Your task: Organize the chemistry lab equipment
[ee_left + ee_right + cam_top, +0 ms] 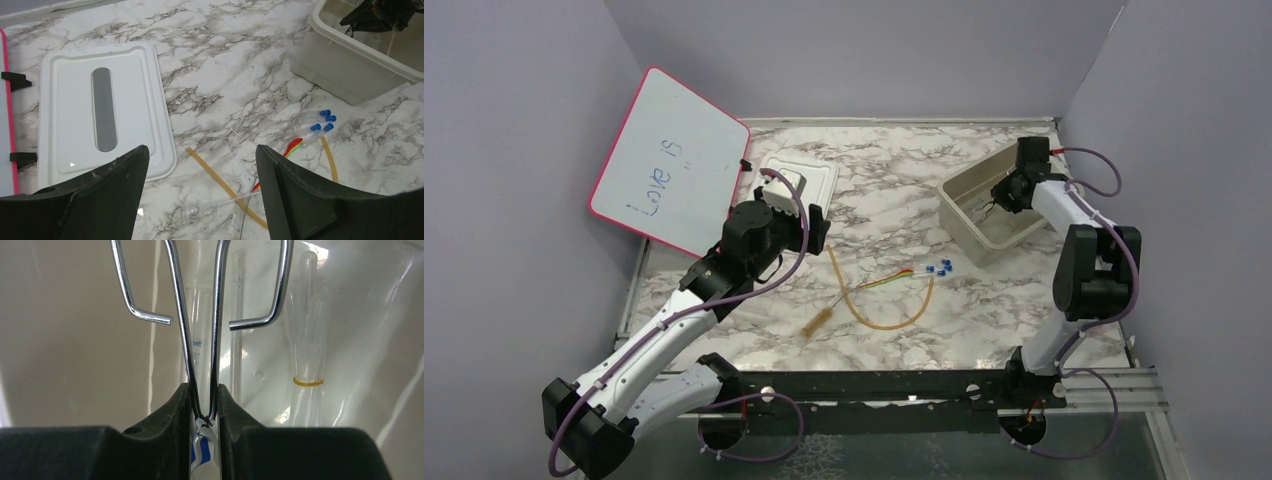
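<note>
- Silver wire tongs: scissor-like, hooked ends splayed, upper centre of the right wrist view; pinched in the right gripper over the beige bin.
- Amber rubber tube: U-shaped loop, lying flat, centre of the top view.
- Wire brush: tan bristles, lower left of the loop, slanted.
- Green-orange stick: thin, crossing the loop.
- Blue pieces: four small caps clustered just right of the stick.

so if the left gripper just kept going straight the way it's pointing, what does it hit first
Probably the far back of the table or the back wall; the open left gripper holds nothing. Depth is unclear, so either could come first.
</note>
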Robot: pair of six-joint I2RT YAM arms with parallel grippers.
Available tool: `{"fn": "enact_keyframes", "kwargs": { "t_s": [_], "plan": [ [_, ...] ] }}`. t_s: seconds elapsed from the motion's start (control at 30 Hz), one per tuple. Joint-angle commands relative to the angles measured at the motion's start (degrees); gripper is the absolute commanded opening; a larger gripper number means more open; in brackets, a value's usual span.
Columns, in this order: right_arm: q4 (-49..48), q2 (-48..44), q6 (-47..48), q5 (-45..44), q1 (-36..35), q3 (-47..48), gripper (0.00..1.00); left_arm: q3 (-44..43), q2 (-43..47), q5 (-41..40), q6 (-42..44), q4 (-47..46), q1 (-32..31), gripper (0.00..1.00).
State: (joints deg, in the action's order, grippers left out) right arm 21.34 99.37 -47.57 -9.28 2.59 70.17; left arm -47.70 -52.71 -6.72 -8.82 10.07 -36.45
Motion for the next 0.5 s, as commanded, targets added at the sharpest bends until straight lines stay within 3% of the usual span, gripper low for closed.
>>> {"fn": "enact_keyframes", "kwargs": {
  "t_s": [0.0,0.3,0.47],
  "plan": [
    [-2.5,3.1,-3.3,2.0,-0.1,2.8,0.13,0.8,0.2,-1.6,0.9,-2.5,0.1,0.81],
    [-5.5,6.8,-5.6,4.5,-0.1,1.6,0.19,1.4,-1.1,-1.5,0.4,-3.3,0.2,0.81],
    [-3.8,8.5,-6.1,3.7,-0.4,3.5,0.34,1.9,-1.1,-1.5,0.6,-3.5,0.4,0.81]
  ]
}}
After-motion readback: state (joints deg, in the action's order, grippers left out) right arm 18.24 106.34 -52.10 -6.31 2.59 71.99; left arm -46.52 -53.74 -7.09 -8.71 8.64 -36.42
